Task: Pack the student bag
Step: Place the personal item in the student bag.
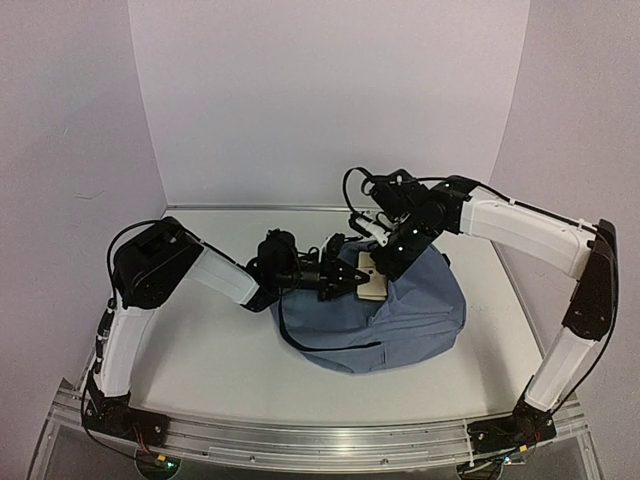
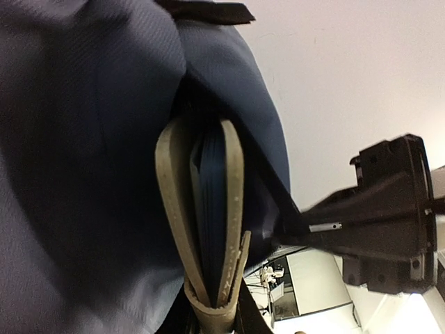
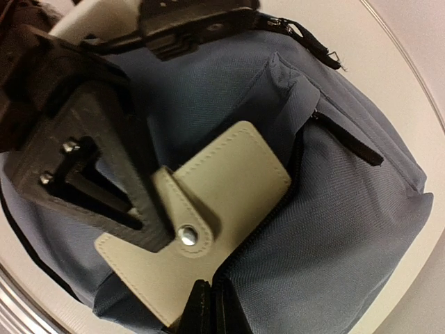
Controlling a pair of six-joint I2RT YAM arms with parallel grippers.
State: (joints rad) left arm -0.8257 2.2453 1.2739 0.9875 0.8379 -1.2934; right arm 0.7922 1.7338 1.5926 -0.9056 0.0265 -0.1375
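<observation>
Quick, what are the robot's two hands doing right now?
Left gripper: jaws closed on the tan notebook.
Right gripper: jaws look closed on the student bag at its zipper edge.

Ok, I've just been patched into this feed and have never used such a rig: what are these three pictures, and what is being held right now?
You are looking at two robot arms bolted at the near edge of a white table, each ending in a two-finger gripper. The wide picture comes from a fixed camera above and behind them. The other two come from cameras on the left and right wrists. On the table lies the student bag, blue-grey, with its zipper open. The left gripper is clamped on a beige folder with a snap button, which sits partway in the bag's opening; the left wrist view shows it edge-on. The right gripper has its fingertips at the rim of that opening, but I cannot tell whether they pinch the fabric.
</observation>
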